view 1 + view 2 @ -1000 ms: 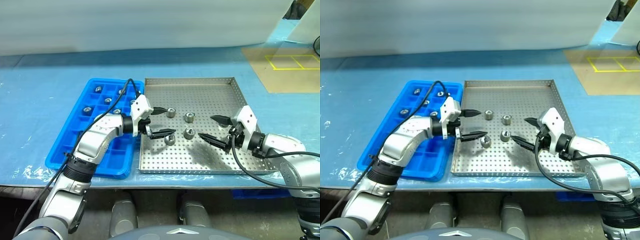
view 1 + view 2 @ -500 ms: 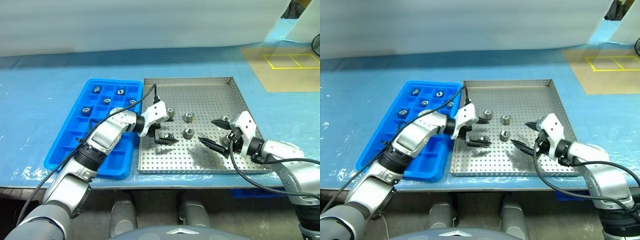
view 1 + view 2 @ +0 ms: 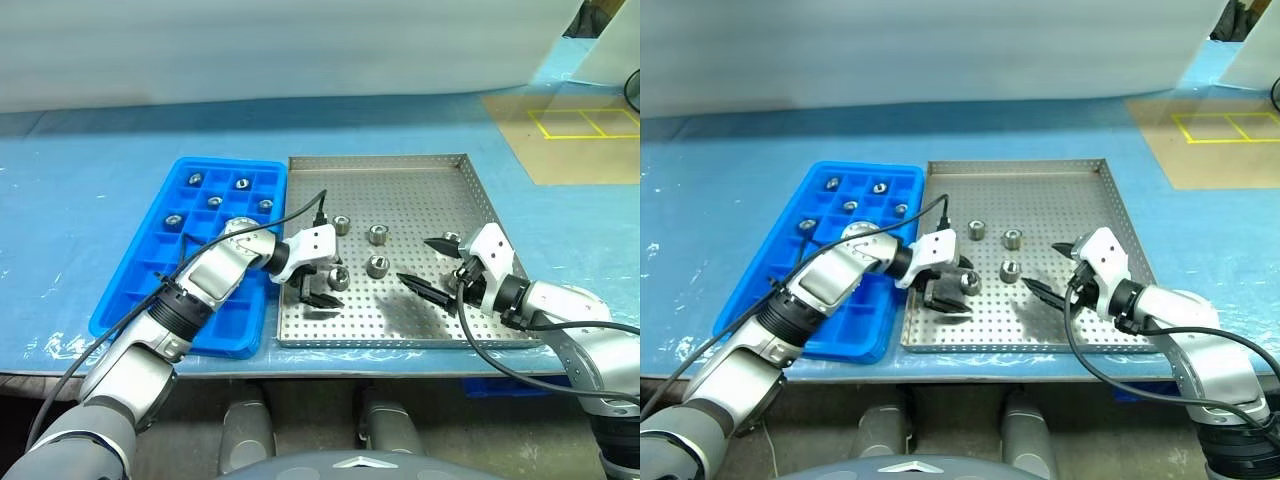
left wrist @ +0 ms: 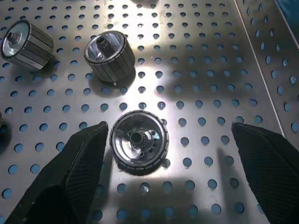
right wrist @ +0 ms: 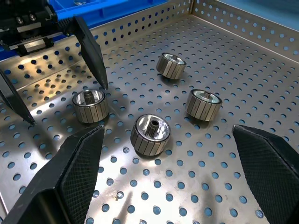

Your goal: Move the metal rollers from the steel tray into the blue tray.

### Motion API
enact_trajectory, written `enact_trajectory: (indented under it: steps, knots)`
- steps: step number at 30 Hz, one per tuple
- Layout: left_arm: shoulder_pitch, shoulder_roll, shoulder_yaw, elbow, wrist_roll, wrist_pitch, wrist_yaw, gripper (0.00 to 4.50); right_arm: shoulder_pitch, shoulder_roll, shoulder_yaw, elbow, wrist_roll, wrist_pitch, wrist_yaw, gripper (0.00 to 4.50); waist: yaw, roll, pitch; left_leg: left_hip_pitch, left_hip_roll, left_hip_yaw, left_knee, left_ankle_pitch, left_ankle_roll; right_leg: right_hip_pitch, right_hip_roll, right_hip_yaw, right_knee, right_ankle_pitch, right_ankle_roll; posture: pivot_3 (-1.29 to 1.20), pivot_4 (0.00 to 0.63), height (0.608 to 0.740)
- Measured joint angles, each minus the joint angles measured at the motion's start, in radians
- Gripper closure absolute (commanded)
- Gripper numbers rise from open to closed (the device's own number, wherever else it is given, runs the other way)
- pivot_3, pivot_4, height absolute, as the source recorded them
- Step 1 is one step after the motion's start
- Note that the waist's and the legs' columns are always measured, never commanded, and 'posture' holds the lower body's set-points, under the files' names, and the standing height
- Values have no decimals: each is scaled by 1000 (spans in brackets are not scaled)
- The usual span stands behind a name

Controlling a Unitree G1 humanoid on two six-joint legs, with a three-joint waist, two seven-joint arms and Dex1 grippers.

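Now the left pincer (image 3: 325,287) has been lowered, wide open and empty, around a small silvery ridged metal roller (image 3: 338,279) in the perforated steel tray (image 3: 440,180); closing seems next.

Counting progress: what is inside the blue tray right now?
Six metal rollers sit in separate far compartments of the blue tray; the left arm covers some near compartments.

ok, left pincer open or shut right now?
Open. The left pincer has its fingers spread on either side of a metal roller on the steel tray, not gripping it.
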Motion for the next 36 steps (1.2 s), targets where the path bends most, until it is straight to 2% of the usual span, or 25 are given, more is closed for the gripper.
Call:
enact_trajectory:
  steps: [8,11,12,13,14,15,19,36]
  knots:
    - [-34,-46,-27,68,72,-26,14,56,-8,10,2,-1,0,0,-10,0,1,0,0,0,0,0,0,0,0,0,0,0,0,0,0,-257,150,740]
    - [-49,-80,-22,103,79,-28,36,615,-8,12,2,-2,0,0,-17,0,1,0,0,0,0,0,0,0,0,0,0,0,0,0,0,-259,150,740]
    - [-53,-95,-20,114,79,-28,45,932,-8,14,2,-3,0,0,-19,0,1,0,0,0,0,0,0,0,0,0,0,0,0,0,0,-259,150,740]
    - [-54,-97,-20,116,79,-28,47,932,-8,15,2,-3,0,0,-20,0,1,0,0,0,0,0,0,0,0,0,0,0,0,0,0,-259,150,740]
    - [-57,-107,-20,125,79,-28,52,1389,-8,17,3,-5,0,0,-21,0,1,0,0,0,0,0,0,0,0,0,0,0,0,0,0,-259,150,740]
    - [-58,-107,-17,128,79,-28,52,1496,-8,17,2,-5,0,1,-23,0,-1,0,0,0,0,0,0,0,0,0,0,0,0,0,0,-259,150,740]
    - [-58,-94,-16,128,81,-28,45,2802,-8,22,2,-6,1,3,-28,0,0,0,0,0,0,0,0,0,0,0,0,0,0,0,0,-259,150,740]
    - [-61,-91,14,121,74,10,49,2819,-26,27,13,-6,1,8,-35,0,0,0,0,0,0,0,0,0,0,0,0,0,0,0,0,-232,150,740]
